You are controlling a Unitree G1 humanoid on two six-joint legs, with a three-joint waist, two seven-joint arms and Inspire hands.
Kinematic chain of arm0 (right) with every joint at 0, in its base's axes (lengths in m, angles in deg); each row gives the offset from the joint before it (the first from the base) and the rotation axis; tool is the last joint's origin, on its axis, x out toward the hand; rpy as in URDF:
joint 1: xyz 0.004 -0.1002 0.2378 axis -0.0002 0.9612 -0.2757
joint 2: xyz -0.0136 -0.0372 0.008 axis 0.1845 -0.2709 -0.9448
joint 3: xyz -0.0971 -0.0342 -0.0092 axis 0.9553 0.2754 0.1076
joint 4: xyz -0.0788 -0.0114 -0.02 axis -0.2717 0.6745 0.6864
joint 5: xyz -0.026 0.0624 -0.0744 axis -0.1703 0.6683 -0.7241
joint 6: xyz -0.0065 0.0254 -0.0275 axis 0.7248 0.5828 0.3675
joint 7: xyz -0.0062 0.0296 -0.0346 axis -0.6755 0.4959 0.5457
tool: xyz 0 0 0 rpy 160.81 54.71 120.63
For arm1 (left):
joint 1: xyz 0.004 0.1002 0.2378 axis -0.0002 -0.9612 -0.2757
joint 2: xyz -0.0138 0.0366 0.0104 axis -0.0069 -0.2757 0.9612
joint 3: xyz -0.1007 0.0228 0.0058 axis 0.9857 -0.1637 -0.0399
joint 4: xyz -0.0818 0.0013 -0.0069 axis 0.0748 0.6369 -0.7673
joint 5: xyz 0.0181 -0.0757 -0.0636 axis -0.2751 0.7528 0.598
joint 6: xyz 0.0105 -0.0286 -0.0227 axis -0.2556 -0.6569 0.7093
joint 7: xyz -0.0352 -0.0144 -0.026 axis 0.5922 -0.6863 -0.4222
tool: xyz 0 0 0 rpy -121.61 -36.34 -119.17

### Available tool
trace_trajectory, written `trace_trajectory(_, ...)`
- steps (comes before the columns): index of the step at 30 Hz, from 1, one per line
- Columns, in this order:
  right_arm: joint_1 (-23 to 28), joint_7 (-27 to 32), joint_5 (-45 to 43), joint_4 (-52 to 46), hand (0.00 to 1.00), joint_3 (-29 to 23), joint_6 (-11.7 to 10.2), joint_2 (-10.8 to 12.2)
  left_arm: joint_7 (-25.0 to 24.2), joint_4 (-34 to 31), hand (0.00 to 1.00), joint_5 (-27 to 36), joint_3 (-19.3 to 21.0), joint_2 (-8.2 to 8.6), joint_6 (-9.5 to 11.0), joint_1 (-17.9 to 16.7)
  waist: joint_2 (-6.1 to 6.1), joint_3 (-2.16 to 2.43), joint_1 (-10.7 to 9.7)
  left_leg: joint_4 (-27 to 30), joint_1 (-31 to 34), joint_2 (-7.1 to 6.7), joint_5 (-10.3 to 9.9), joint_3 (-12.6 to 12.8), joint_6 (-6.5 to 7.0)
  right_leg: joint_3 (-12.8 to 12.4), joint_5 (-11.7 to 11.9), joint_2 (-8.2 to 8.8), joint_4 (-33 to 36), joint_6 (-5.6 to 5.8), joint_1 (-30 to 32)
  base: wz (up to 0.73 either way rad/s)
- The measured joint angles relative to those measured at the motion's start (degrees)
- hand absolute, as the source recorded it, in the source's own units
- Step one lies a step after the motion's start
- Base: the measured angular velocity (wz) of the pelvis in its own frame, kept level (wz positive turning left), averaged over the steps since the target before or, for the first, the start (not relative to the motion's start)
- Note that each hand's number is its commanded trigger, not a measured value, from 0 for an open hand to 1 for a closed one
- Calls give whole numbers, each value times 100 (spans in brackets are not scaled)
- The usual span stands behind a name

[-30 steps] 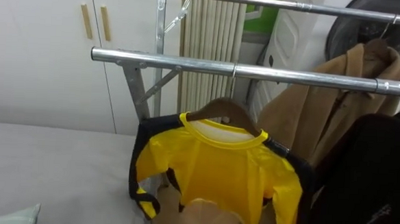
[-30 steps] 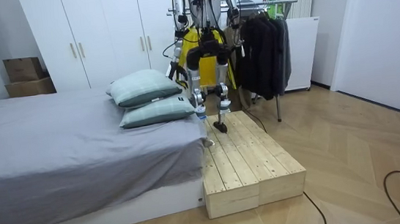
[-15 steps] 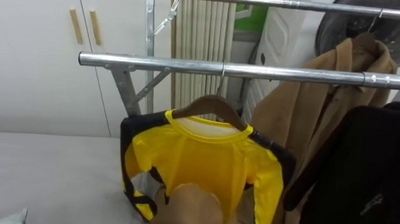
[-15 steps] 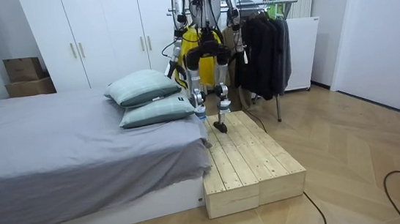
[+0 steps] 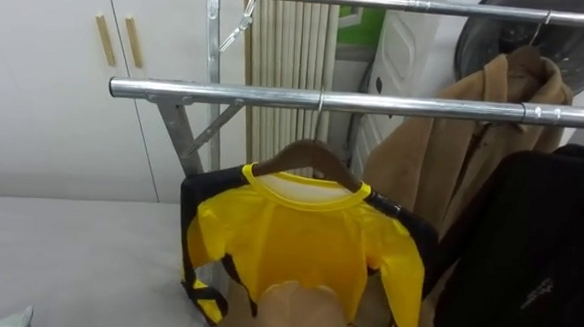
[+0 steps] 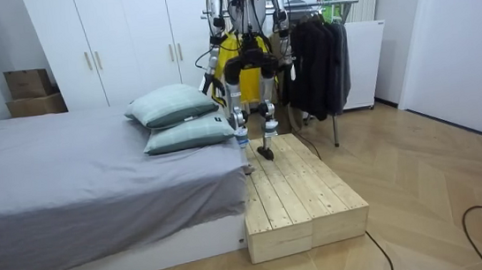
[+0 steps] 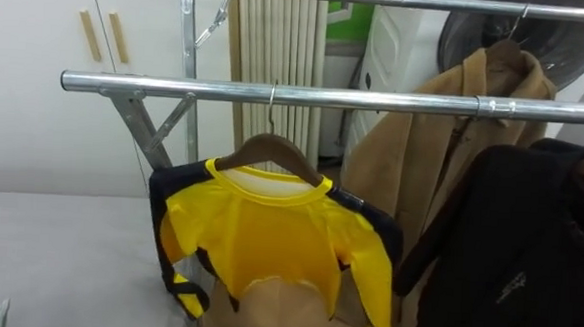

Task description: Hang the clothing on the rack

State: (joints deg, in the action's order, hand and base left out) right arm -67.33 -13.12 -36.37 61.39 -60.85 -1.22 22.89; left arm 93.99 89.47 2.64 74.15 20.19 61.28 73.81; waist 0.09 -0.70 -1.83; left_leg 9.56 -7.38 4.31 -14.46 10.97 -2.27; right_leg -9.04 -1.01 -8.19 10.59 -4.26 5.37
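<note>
White wardrobe (image 6: 108, 41), grey bed (image 6: 68, 183), herringbone wood floor (image 6: 440, 178)

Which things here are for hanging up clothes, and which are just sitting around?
For the job:
yellow shirt
wooden hanger
metal rail

Just around:
tan coat
black jacket
white wardrobe
pillows
bed

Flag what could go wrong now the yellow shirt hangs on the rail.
The hook of the wooden hanger only rests over the lower rail; a bump could unhook the yellow shirt. The black jacket hangs close beside it; sleeves could snag. The robot stands on a raised wooden platform; a misstep risks its edge.
</note>
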Motion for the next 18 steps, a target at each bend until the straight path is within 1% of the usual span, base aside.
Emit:
trace_trajectory(4, -42, -19, -55, 21, 0, -9, 1, -31, -22, 9, 0, 148, -52, 2, 36, 0, 37, 7, 0, 3, 23, -7, -3, -1, 7, -4, 3, 1, 0, 0, 28, 0)
trace_trajectory(7, -83, -15, -73, 26, 0, -14, 0, -35, -39, 10, 0, 164, -57, 9, 50, 0, 65, 25, -2, 10, 67, -9, 8, -18, 31, 14, 6, 8, 8, -3, 60, 2)
trace_trajectory(9, -97, 5, -93, 29, 0, -15, 0, -36, -43, 19, 0, 268, -63, 9, 101, 0, 82, 30, 12, 6, 69, -6, 9, -33, 31, 44, 20, 11, 9, -18, 57, 4)
trace_trajectory(11, -152, 16, -111, 77, 0, -2, 0, -38, -41, 22, 0, 419, -97, 10, 119, 9, 98, 22, 5, 6, 71, -2, 9, -42, 31, 61, 19, 12, 4, -18, 54, 2)
trace_trajectory(14, -211, 86, -236, 89, 0, 4, -2, -47, -42, 29, 0, 635, -286, 11, 125, 31, 130, 8, 10, 4, 76, -2, 9, -59, 30, 89, 7, 20, 9, -11, 54, 4)
trace_trajectory(18, -292, 106, -532, 54, 0, 111, -3, -102, -54, 40, 0, 646, -291, 9, 165, 64, 138, -7, 49, 2, 92, 10, 14, -95, 21, 146, -14, 22, 19, -26, 58, 5)
